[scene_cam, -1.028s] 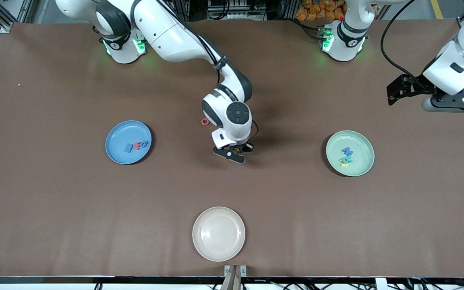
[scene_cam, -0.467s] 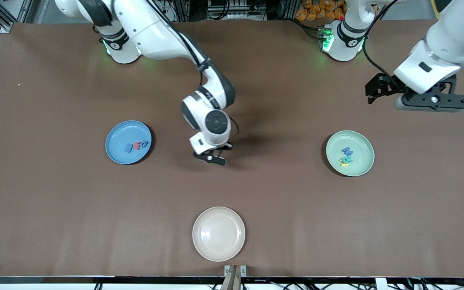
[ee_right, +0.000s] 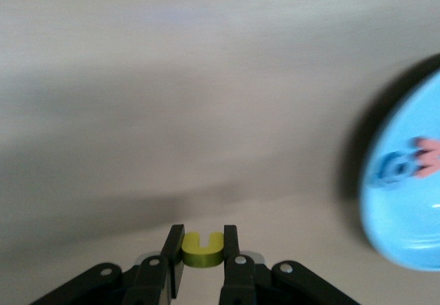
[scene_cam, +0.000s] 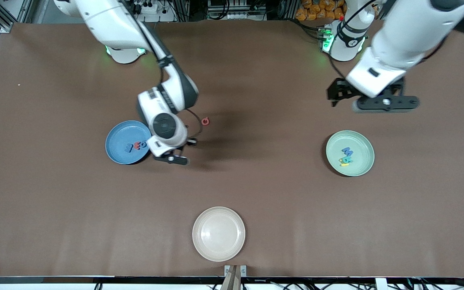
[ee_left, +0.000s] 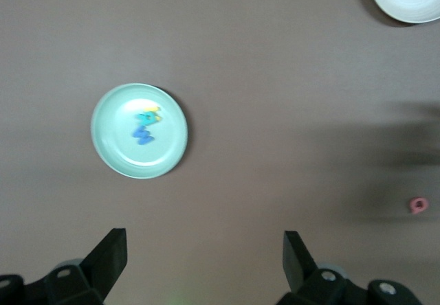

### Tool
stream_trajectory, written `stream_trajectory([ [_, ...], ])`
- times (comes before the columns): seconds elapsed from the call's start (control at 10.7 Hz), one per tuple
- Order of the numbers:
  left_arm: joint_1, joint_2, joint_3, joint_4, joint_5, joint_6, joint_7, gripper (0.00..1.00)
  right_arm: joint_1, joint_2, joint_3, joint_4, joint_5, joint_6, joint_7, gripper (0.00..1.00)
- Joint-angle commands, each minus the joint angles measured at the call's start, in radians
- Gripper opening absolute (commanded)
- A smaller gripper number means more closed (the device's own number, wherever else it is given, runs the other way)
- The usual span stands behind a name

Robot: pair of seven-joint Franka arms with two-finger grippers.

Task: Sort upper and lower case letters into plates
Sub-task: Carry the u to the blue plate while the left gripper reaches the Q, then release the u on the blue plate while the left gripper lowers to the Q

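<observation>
- Brown table under a high camera, arm bases along its twelve o'clock edge.
- Blue plate at nine o'clock of centre; it carries three small letters, blue and red.
- Mint green plate at three o'clock, with a cluster of letters in blue, teal and yellow.
- Red letter lies loose on the table, between the plates, nearer the blue one.
- Cream plate at six o'clock.
- Right gripper hangs over the table just beside the blue plate's rim, clamped on a yellow letter.
- Left gripper is up over the table, at twelve o'clock of the green plate, fingers spread wide, nothing between them.
</observation>
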Motion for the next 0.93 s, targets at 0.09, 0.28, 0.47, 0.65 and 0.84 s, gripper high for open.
stream_trajectory([
  [0.09, -0.058, 0.054, -0.019, 0.001, -0.060, 0.061, -0.215, 1.00, -0.080, -0.100, -0.006, -0.157, -0.061, 0.023, -0.096, 0.14],
  [0.28, -0.087, 0.099, -0.051, -0.001, -0.058, 0.107, -0.365, 1.00, -0.141, -0.131, -0.011, -0.241, -0.105, 0.094, -0.169, 0.14],
  [0.47, -0.125, 0.136, -0.058, -0.001, -0.060, 0.151, -0.485, 1.00, -0.247, -0.184, -0.009, -0.339, -0.106, 0.185, -0.339, 0.14],
  [0.65, -0.151, 0.176, -0.080, -0.003, -0.060, 0.196, -0.570, 1.00, -0.290, -0.188, -0.009, -0.357, -0.106, 0.199, -0.414, 0.14],
  [0.84, -0.161, 0.232, -0.136, -0.004, -0.055, 0.258, -0.619, 1.00, -0.292, -0.182, -0.011, -0.360, -0.106, 0.204, -0.420, 0.14],
])
